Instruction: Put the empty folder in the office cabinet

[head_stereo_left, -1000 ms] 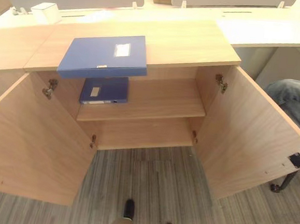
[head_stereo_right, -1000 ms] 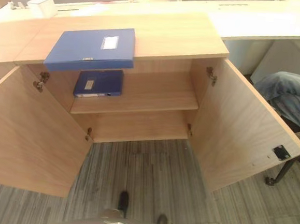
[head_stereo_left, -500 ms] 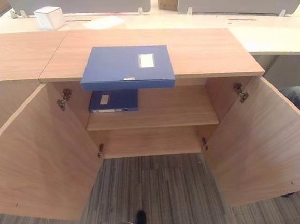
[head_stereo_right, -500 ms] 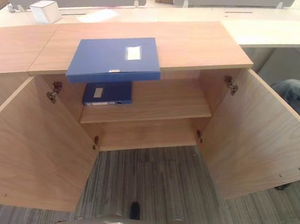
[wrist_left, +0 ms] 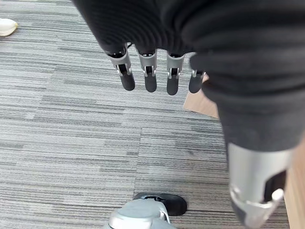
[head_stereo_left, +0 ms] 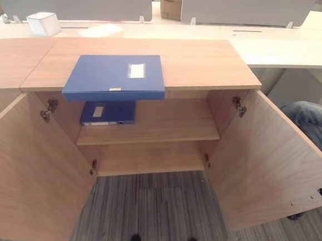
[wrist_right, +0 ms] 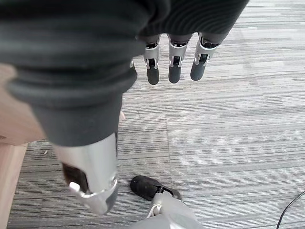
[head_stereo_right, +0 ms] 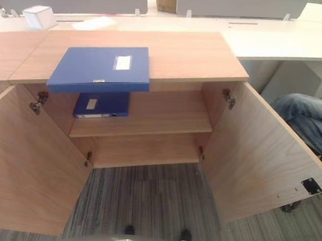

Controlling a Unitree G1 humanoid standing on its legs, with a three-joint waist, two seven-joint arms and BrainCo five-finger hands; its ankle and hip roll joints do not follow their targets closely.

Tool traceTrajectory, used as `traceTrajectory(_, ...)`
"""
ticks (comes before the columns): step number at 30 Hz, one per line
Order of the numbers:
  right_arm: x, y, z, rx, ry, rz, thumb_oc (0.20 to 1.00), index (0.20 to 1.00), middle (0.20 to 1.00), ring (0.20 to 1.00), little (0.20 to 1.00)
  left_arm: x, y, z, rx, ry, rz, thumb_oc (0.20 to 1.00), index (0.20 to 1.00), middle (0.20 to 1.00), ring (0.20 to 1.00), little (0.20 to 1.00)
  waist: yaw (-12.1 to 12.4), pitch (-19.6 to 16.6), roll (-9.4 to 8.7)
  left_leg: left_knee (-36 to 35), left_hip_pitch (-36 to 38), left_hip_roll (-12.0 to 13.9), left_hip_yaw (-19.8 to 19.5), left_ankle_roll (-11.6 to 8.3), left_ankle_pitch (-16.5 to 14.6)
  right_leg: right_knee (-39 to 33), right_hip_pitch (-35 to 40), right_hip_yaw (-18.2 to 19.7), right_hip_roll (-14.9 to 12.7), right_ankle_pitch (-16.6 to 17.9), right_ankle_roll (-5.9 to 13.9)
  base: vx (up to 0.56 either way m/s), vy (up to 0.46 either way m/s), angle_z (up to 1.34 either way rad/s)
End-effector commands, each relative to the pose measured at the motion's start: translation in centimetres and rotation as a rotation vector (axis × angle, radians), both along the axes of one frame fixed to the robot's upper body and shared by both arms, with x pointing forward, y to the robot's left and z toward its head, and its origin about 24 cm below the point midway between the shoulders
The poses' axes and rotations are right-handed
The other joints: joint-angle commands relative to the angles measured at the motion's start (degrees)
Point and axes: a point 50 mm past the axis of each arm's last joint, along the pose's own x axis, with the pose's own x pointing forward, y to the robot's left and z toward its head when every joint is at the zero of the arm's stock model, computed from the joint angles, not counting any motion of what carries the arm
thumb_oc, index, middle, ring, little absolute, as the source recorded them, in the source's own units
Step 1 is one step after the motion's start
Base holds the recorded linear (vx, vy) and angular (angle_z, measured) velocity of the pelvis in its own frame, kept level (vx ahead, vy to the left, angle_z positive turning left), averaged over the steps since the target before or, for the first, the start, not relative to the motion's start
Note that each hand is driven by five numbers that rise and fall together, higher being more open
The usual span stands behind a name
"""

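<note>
The office cabinet (head_stereo_left: 149,125), the reference landmark, stands with both doors swung wide; its wooden top forms a counter (head_stereo_left: 205,60). Grey striped carpet (head_stereo_left: 159,210) lies before it. The cabinet's left door (head_stereo_left: 28,171) and right door (head_stereo_left: 269,162) flank an inner shelf (head_stereo_left: 166,124). A seated person's knee (head_stereo_left: 314,118) appears beyond the right door. The blue folder (head_stereo_left: 115,77) lies flat on the cabinet top, left of centre, its front edge overhanging the opening. A second blue folder (head_stereo_left: 108,113) rests on the shelf, directly beneath. A white box (head_stereo_left: 44,22) sits behind the cabinet. The left robot hand (wrist_left: 157,76) and right robot hand (wrist_right: 174,62) hang over the carpet, fingers straight, empty.
</note>
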Motion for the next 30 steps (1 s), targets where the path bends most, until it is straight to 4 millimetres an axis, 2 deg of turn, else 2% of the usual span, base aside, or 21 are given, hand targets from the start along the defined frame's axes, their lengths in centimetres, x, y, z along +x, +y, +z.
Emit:
traceTrajectory(1, 1.0, -1.4, 0.5, -0.056, -0.004, 0.006, 1.0, 1.0, 1.0, 1.0, 1.0, 1.8, 1.2, 0.3, 0.039, -0.043, -0.003, 1.0, 1.0, 1.0, 1.0, 1.0, -0.2, 1.0, -1.26, -0.22, -0.42, -2.71, 1.1, -0.12, -6.49, 0.06, 1.95, -0.13, -2.37, -3.48, 3.22, 0.0, 0.0, 0.0)
traceTrajectory(5, 0.4, -1.5, 0.4, -0.061, 0.009, -0.004, 1.0, 1.0, 1.0, 1.0, 1.0, 3.1, 1.6, 0.6, 0.061, -0.116, 0.048, 1.0, 1.0, 1.0, 1.0, 1.0, -0.07, 0.67, -1.31, -0.22, 0.15, -2.41, 0.95, -0.4, -6.68, -0.11, 2.69, -0.26, -2.24, -4.02, 3.18, 0.0, 0.0, 0.0)
traceTrajectory(7, 0.3, -1.5, 0.4, -0.066, 0.013, 0.0, 1.0, 1.0, 1.0, 1.0, 1.0, 4.7, 1.8, 0.9, 0.088, -0.186, 0.05, 1.0, 1.0, 1.0, 1.0, 1.0, 0.03, 0.58, -1.29, -0.22, 0.31, -2.24, 0.88, -0.53, -6.75, -0.11, 2.92, -0.38, -2.34, -4.17, 3.22, 0.0, 0.0, 0.0)
traceTrajectory(10, 0.6, -1.8, 0.6, -0.091, 0.001, -0.006, 1.0, 1.0, 1.0, 1.0, 1.0, 8.7, 1.9, 2.4, 0.142, -0.37, -0.007, 1.0, 1.0, 1.0, 1.0, 1.0, 0.06, 0.86, -1.2, -0.22, 0.25, -2.17, 0.7, -0.64, -6.67, -0.11, 3.03, -0.5, -2.35, -4.16, 3.32, 0.0, 0.0, 0.0)
traceTrajectory(11, 0.6, -1.8, 0.6, -0.091, 0.001, -0.006, 1.0, 1.0, 1.0, 1.0, 1.0, 8.7, 1.9, 2.4, 0.142, -0.37, -0.007, 1.0, 1.0, 1.0, 1.0, 1.0, 0.07, 0.87, -1.19, -0.22, 0.28, -2.17, 0.69, -0.64, -6.68, -0.11, 3.06, -0.5, -2.35, -4.16, 3.32, 0.0, 0.0, 0.0)
traceTrajectory(12, 0.7, -2.0, 0.6, -0.098, -0.005, -0.007, 1.0, 1.0, 1.0, 1.0, 1.0, 10.2, 1.9, 3.2, 0.155, -0.45, -0.032, 1.0, 1.0, 1.0, 1.0, 1.0, 0.13, 1.04, -1.11, -0.22, 0.25, -2.1, 0.6, -0.7, -6.59, -0.11, 3.07, -0.58, -2.38, -4.13, 3.36, -0.05, -0.019, -0.01)
traceTrajectory(13, 1.0, -2.2, 0.7, -0.107, -0.016, -0.015, 1.0, 1.0, 1.0, 1.0, 1.0, 12.5, 1.8, 5.0, 0.175, -0.598, -0.065, 1.0, 1.0, 1.0, 1.0, 1.0, 0.24, 1.31, -0.99, -0.22, 0.13, -2.0, 0.41, -0.79, -6.42, -0.11, 3.04, -0.58, -2.39, -4.13, 3.46, -0.05, -0.019, -0.02)
traceTrajectory(14, 1.0, -2.2, 0.7, -0.107, -0.015, -0.015, 1.0, 1.0, 1.0, 1.0, 1.0, 12.5, 1.8, 5.0, 0.175, -0.597, -0.066, 1.0, 1.0, 1.0, 1.0, 1.0, 0.25, 1.28, -0.99, -0.22, 0.15, -1.99, 0.42, -0.8, -6.42, -0.11, 3.06, -0.57, -2.39, -4.13, 3.46, -0.04, -0.021, 0.0)
traceTrajectory(15, 0.9, -2.2, 0.7, -0.108, -0.016, -0.02, 1.0, 1.0, 1.0, 1.0, 1.0, 13.4, 1.8, 6.0, 0.182, -0.669, -0.071, 1.0, 1.0, 1.0, 1.0, 1.0, 0.35, 1.35, -0.94, -0.22, 0.14, -1.89, 0.38, -0.87, -6.35, -0.11, 3.09, -0.6, -2.4, -4.18, 3.5, 0.0, 0.0, 0.0)
traceTrajectory(18, 0.7, -2.3, 0.7, -0.112, -0.01, -0.03, 1.0, 1.0, 1.0, 1.0, 1.0, 14.3, 2.1, 7.8, 0.206, -0.776, -0.057, 1.0, 1.0, 1.0, 1.0, 1.0, 0.66, 1.33, -0.83, -0.22, 0.34, -1.59, 0.5, -1.01, -6.24, -0.11, 3.41, -0.66, -2.45, -4.33, 3.59, 0.0, 0.0, 0.0)
traceTrajectory(23, -0.6, -2.2, 0.6, -0.109, 0.023, -0.036, 1.0, 1.0, 1.0, 1.0, 1.0, 13.6, 3.6, 8.8, 0.323, -0.788, -0.016, 1.0, 1.0, 1.0, 1.0, 1.0, 0.66, 0.57, -0.6, -0.22, 1.26, -1.39, 0.9, -1.13, -6.56, -0.11, 4.25, -0.5, -2.45, -4.85, 3.6, 0.03, -0.008, -0.06)
traceTrajectory(24, -1.1, -2.1, 0.5, -0.105, 0.034, -0.044, 1.0, 1.0, 1.0, 1.0, 1.0, 13.4, 4.7, 9.8, 0.407, -0.809, -0.02, 1.0, 1.0, 1.0, 1.0, 1.0, 0.81, 0.27, -0.53, -0.22, 1.51, -1.2, 0.9, -1.23, -6.63, -0.11, 4.57, -0.5, -2.37, -5.14, 3.51, 0.04, -0.018, 0.0)
traceTrajectory(25, -1.2, -2.1, 0.5, -0.107, 0.034, -0.047, 1.0, 1.0, 1.0, 1.0, 1.0, 13.2, 5.2, 10.0, 0.444, -0.799, -0.029, 1.0, 1.0, 1.0, 1.0, 1.0, 0.77, 0.12, -0.54, -0.22, 1.64, -1.13, 0.88, -1.3, -6.65, -0.11, 4.72, -0.41, -2.32, -5.27, 3.47, 0.04, -0.025, 0.0)
traceTrajectory(27, -1.6, -2.0, 0.4, -0.104, 0.042, -0.053, 1.0, 1.0, 1.0, 1.0, 1.0, 14.1, 6.2, 12.1, 0.535, -0.873, -0.066, 1.0, 1.0, 1.0, 1.0, 1.0, 0.87, 0.06, -0.47, -0.22, 1.75, -1.02, 0.8, -1.4, -6.69, -0.11, 4.84, -0.42, -2.22, -5.44, 3.42, 0.0, 0.0, 0.0)
traceTrajectory(28, -1.6, -2.0, 0.4, -0.103, 0.043, -0.051, 1.0, 1.0, 1.0, 1.0, 1.0, 14.0, 6.2, 12.1, 0.536, -0.871, -0.067, 1.0, 1.0, 1.0, 1.0, 1.0, 0.81, 0.02, -0.49, -0.22, 1.79, -1.02, 0.8, -1.4, -6.7, -0.11, 4.87, -0.41, -2.22, -5.45, 3.42, 0.0, 0.0, 0.0)
traceTrajectory(30, -2.0, -1.8, 0.4, -0.093, 0.05, -0.056, 1.0, 1.0, 1.0, 1.0, 1.0, 14.1, 7.9, 14.4, 0.679, -0.926, -0.079, 1.0, 1.0, 1.0, 1.0, 1.0, 0.9, -0.02, -0.37, -0.22, 1.92, -0.88, 0.75, -1.54, -6.74, -0.11, 4.94, -0.39, -2.04, -5.63, 3.27, 0.01, -0.016, -0.01)
